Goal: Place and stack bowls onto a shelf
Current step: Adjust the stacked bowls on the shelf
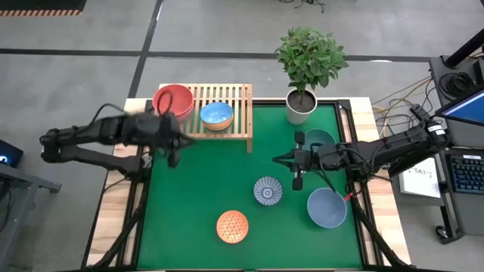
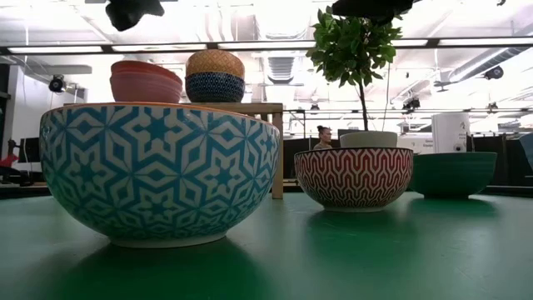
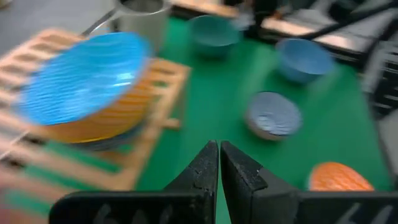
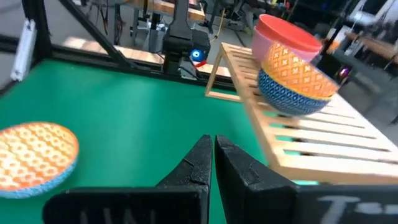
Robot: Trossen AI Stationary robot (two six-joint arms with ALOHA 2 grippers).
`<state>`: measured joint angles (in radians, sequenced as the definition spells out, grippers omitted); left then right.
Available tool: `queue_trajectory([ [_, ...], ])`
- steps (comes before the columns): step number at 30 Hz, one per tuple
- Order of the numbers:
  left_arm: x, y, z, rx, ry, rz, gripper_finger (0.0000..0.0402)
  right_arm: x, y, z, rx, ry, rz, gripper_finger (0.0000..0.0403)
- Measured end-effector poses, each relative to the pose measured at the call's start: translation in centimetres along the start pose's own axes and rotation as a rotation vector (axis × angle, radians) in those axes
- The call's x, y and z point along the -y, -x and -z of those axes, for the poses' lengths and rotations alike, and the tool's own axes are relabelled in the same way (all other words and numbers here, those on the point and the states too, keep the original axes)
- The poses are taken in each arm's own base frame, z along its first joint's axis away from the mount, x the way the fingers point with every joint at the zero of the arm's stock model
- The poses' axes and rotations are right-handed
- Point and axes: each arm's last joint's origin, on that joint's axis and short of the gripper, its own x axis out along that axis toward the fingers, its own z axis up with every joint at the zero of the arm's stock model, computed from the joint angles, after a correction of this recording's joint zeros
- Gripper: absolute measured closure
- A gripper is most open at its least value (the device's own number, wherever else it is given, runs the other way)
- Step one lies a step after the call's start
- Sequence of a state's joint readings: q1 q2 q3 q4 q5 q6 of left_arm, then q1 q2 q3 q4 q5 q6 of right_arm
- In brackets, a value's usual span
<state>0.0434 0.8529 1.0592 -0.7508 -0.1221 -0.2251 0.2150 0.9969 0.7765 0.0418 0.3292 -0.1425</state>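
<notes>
The light-wood shelf (image 1: 227, 113) stands at the table's far left. On its slats sit a red bowl nested in a pink one (image 1: 173, 100) and an orange patterned bowl with a blue inside (image 1: 217, 115), nested in a blue patterned bowl (image 4: 292, 96). On the green table rest the dark teal bowl (image 1: 321, 137), the blue-white patterned bowl (image 1: 268, 190), the slate-blue bowl (image 1: 327, 208) and an orange patterned bowl (image 1: 232, 227). My left gripper (image 1: 175, 145) hovers shut just in front of the shelf. My right gripper (image 1: 296, 160) hovers shut beside the teal bowl. Both are empty.
A white pot with a leafy plant (image 1: 302, 106) stands at the far edge, right of the shelf. The right arm (image 1: 378, 153) reaches over part of the teal bowl. Open green table (image 1: 212, 181) lies between the grippers and near the shelf's front.
</notes>
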Motion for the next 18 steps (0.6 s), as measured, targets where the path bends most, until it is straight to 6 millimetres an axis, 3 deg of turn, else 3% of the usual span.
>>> queue_trajectory([
  [9, 4.4, -2.7, 4.9, 0.191, -0.108, 0.107, 0.0402, -0.6, -1.2, -0.3, -0.069, -0.084, -0.061, 0.0394],
  [18, 7.1, -5.0, 10.4, 0.122, -0.239, 0.25, 0.0401, -1.5, -3.8, -2.9, -0.369, -0.152, -0.17, 0.0394],
])
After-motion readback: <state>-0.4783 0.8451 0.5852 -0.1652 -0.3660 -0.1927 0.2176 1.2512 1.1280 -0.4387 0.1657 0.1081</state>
